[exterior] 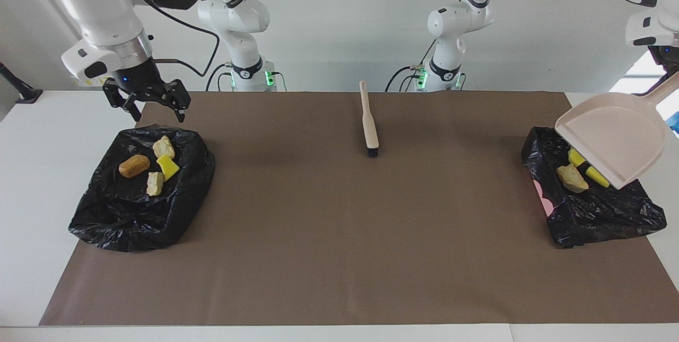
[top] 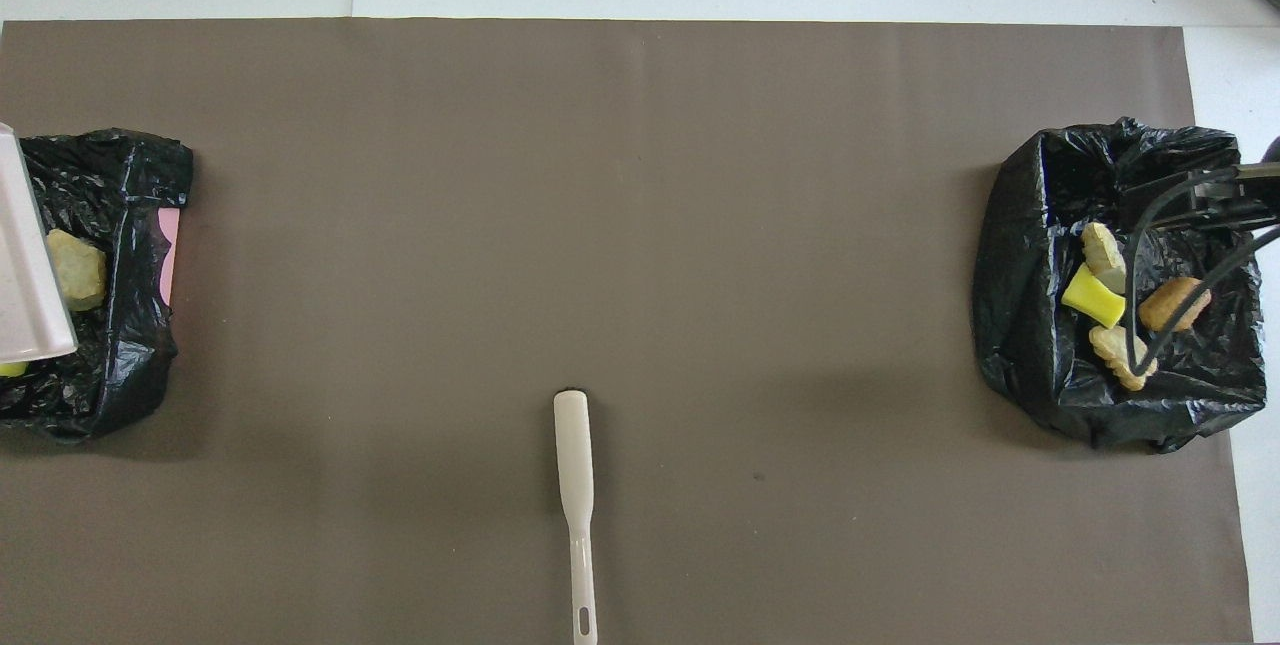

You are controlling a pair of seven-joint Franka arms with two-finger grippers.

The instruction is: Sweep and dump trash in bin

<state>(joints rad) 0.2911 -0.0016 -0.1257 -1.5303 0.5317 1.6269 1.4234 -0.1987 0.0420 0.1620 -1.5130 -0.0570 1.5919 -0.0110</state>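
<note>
The middle of the brown mat [exterior: 339, 236] lies open from one bag to the other, wide enough for any arm to cross. Only the brush [exterior: 368, 119] lies in it, near the table's edge by the robots, about midway along. At the right arm's end a black bag [exterior: 140, 193] blocks the mat's edge. At the left arm's end another bag [exterior: 594, 209] does likewise, with the dustpan [exterior: 615, 135] tilted above it.
</note>
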